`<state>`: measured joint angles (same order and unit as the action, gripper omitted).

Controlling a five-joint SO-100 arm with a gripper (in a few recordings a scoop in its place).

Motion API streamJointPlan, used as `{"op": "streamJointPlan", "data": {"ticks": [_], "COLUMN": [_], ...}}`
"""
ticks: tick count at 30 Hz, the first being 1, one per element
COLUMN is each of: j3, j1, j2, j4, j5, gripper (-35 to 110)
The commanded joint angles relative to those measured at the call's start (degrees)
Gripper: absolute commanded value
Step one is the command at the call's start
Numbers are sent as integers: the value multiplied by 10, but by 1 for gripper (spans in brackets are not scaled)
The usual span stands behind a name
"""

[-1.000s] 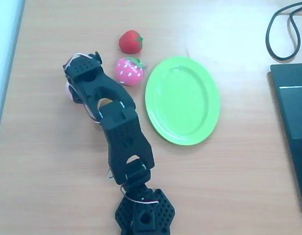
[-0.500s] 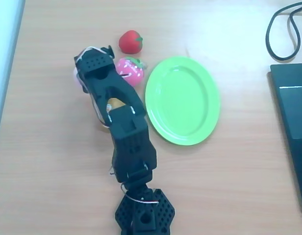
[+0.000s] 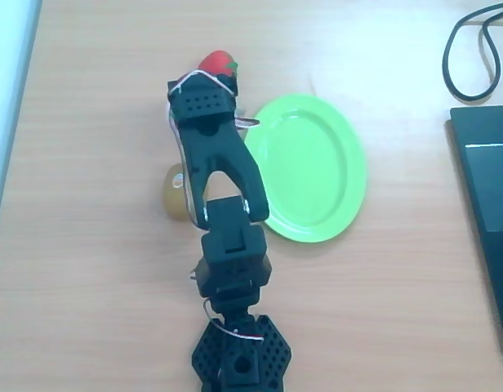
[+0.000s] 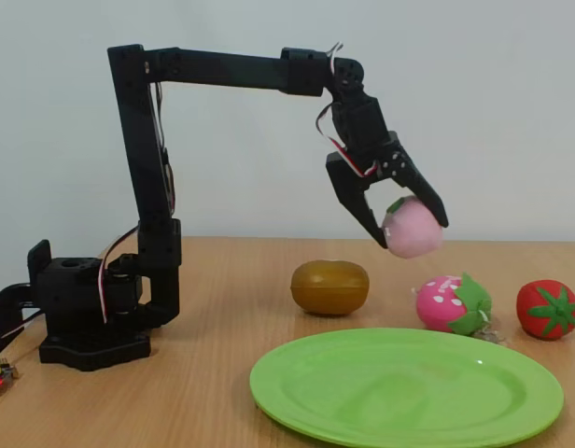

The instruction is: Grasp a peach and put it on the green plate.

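Wooden table, pale wall behind — the carry step is in hand, the peach lifted clear of the table.

In the fixed view the green plate (image 4: 406, 396) lies near, low; the gripper (image 4: 399, 213) has its jaws pinching the peach (image 4: 413, 227) high over the strawberry (image 4: 450, 304), beyond the plate's far rim. Next it must come nearer, then lower and let go. In the overhead view the arm (image 3: 215, 147) covers the peach — the height shows from the side.
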<state>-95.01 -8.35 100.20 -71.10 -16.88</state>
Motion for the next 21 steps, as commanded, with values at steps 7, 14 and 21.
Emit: {"op": "streamJointPlan", "data": {"ticks": [7,14,21], "j3": [-8,-8,-8], "j1": [86,159,246], "j2": [58,59,35], "j4": [-67,-119,-141], "j5": [21,29,39], "gripper": [33,33,33]}}
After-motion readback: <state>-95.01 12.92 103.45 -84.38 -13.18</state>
